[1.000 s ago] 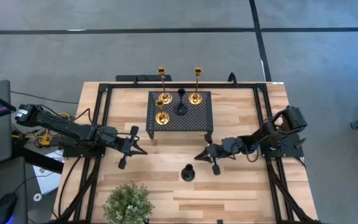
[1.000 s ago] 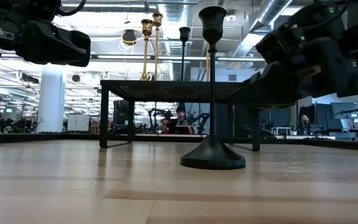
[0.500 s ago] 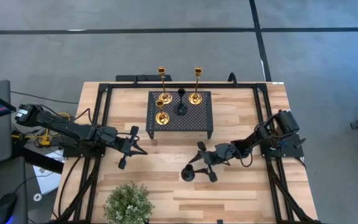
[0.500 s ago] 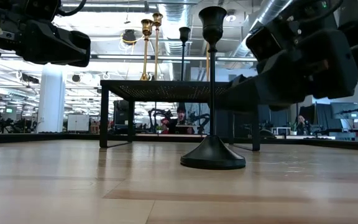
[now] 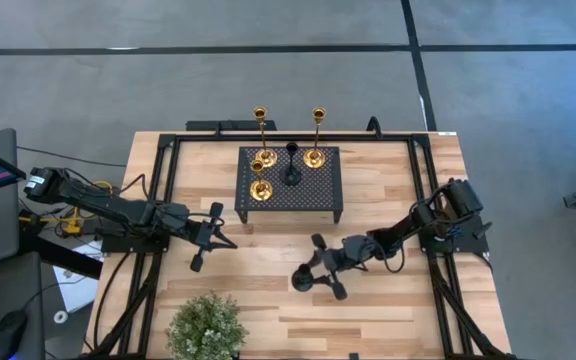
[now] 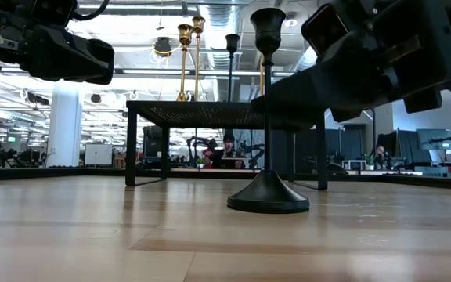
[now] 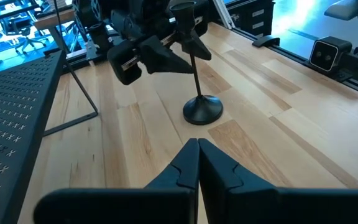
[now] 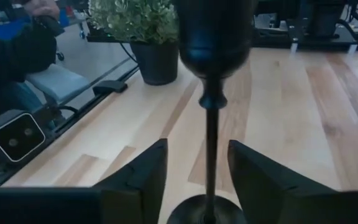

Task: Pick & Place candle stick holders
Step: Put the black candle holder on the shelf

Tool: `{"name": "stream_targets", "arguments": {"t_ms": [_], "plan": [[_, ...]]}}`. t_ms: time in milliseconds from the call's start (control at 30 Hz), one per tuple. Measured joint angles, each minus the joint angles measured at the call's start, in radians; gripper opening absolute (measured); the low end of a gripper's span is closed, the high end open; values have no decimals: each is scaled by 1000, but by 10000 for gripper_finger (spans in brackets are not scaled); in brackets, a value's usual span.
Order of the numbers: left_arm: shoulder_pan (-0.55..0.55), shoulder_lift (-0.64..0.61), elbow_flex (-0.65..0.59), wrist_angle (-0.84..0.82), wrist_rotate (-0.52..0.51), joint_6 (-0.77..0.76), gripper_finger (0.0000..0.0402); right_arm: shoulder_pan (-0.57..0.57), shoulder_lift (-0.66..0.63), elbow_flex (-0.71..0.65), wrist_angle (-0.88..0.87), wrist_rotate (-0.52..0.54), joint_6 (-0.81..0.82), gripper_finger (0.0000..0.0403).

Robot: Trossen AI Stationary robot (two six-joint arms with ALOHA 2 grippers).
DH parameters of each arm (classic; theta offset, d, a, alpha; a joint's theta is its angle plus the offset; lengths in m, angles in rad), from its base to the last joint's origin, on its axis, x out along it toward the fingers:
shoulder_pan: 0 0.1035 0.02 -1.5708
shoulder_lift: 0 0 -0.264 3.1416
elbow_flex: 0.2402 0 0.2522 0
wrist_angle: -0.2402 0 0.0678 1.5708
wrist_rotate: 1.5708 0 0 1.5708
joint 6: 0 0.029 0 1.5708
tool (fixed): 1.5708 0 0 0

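A black perforated stand (image 5: 290, 178) stood at the table's far middle, bearing three gold candle holders (image 5: 260, 188) and one black holder (image 5: 292, 174); a potted plant (image 5: 206, 328) sat at the near edge; the loose black candle holder (image 5: 302, 280) stood upright on bare wood between them; the right gripper (image 5: 325, 270) had its fingers spread wide to either side of that stem, not clamped; the left gripper (image 5: 206, 237) waited well apart, fingers pressed together.

1 black holder (image 5: 302, 280) upright on table; 4 holders (image 5: 286, 165) on stand.
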Motion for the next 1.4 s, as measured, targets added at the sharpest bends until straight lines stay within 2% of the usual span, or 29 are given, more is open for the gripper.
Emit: {"name": "stream_targets", "arguments": {"t_ms": [533,733,900,1033,1233,1400], "plan": [[0,0,0,0,0,0,4,0,-4,10,-25,2,49,9],[0,0,0,0,0,0,4,-9,-94,10,-116,46,93,12],[0,0,0,0,0,0,4,-32,-254,10,-245,71,95,6],[0,0,0,0,0,0,4,-53,-400,10,-347,137,68,4],[0,0,0,0,0,0,4,-146,-600,10,-473,160,23,3],[0,0,0,0,0,0,4,-262,-695,10,-565,161,21,2]]}}
